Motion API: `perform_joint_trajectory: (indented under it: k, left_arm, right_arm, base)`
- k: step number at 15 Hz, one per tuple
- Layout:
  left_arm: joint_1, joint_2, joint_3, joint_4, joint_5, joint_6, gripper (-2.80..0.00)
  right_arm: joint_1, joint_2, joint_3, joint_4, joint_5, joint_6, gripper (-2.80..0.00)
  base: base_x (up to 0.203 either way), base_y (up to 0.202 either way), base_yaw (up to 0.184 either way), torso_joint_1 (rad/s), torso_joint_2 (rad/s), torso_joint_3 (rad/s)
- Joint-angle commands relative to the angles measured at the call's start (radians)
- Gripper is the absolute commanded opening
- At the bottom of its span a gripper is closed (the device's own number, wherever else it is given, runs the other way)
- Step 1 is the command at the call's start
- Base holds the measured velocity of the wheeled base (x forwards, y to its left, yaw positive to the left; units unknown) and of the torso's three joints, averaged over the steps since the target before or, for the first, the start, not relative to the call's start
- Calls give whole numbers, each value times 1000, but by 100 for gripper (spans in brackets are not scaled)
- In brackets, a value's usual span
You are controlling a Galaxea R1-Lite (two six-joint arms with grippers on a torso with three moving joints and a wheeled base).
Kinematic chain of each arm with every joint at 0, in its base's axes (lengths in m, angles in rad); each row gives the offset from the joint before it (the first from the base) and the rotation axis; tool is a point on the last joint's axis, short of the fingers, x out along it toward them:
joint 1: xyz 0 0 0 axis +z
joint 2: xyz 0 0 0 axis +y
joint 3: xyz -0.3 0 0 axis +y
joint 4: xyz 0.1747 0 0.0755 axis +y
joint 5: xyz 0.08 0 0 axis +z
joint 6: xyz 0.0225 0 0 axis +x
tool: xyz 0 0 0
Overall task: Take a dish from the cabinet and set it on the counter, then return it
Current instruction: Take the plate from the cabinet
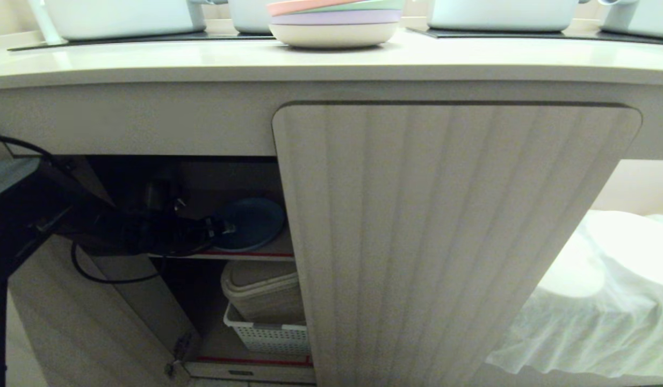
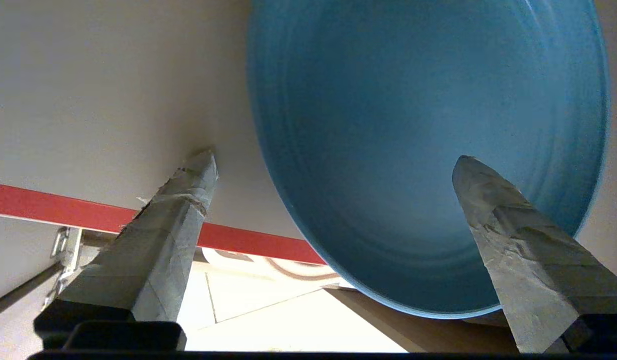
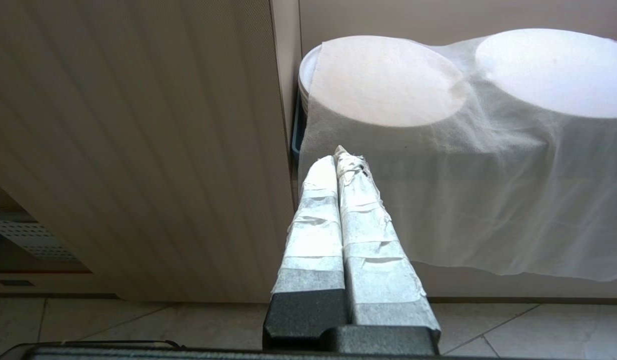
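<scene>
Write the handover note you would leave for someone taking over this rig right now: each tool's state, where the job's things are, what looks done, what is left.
Left tool: open, inside the cabinet at the inner shelf, one finger over the blue dish, the other beside it; nothing gripped.
Right tool: shut, empty, parked low by the closed fluted door.
Dish: on the red-edged shelf, left door open.
Counter: carries a pastel plate stack, no blue dish.
Done or left: cannot tell whether the dish is just returned or still to be fetched; check before moving.
</scene>
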Motion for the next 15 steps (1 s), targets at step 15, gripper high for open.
perform_joint_trajectory:
  k: [15]
  left_arm:
    - [-10,23,-63,-1,32,13,0]
  right_arm:
    - [0,0,0,0,0,0,-280]
  base:
    - [0,0,0,0,0,0]
